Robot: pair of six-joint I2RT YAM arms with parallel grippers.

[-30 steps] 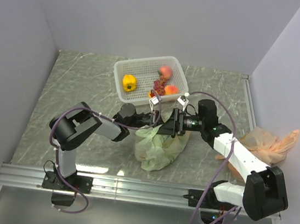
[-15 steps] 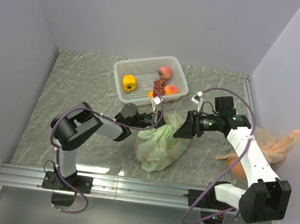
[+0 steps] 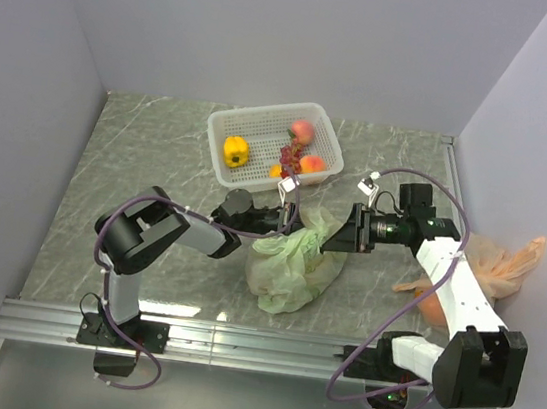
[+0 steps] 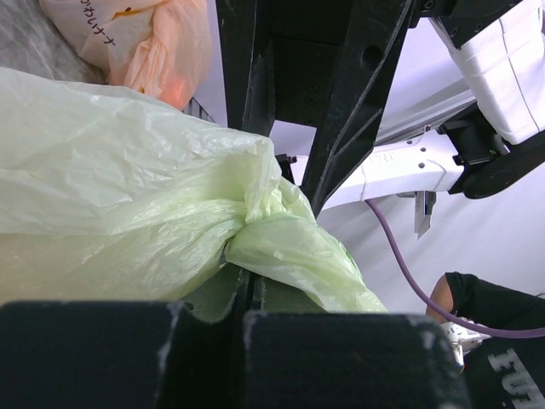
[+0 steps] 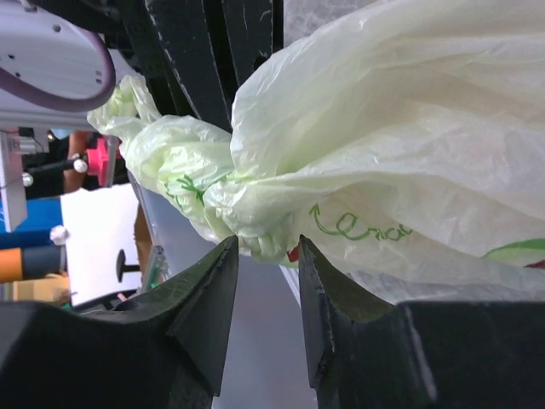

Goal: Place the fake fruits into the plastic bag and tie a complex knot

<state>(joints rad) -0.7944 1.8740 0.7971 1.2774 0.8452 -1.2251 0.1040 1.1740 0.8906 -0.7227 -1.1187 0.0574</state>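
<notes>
While our left claw [image 3: 286, 219] stayed clamped on the plastic bag [image 3: 295, 273], our right claw [image 5: 266, 247] narrowed at the knot [image 5: 217, 200], likely tightening it.

The table [image 3: 136, 176] is a grey-green marbled slab, bare over most of its 9 o'clock side. Three things rest directly on it. A white lattice basket [image 3: 266, 111] sits at about 12 o'clock, turned slightly askew to the table's edges. The pale green plastic bag [image 3: 290, 272] sits just toward 6 o'clock of the centre, near the basket but apart from it, its bulging bottom on the surface. A peach-orange bag [image 3: 493, 262] lies crumpled at 3 o'clock against the side wall, partly hidden behind an arm. Along the 6 o'clock edge runs a metal rail [image 3: 255, 345] carrying both arm bases.
</notes>
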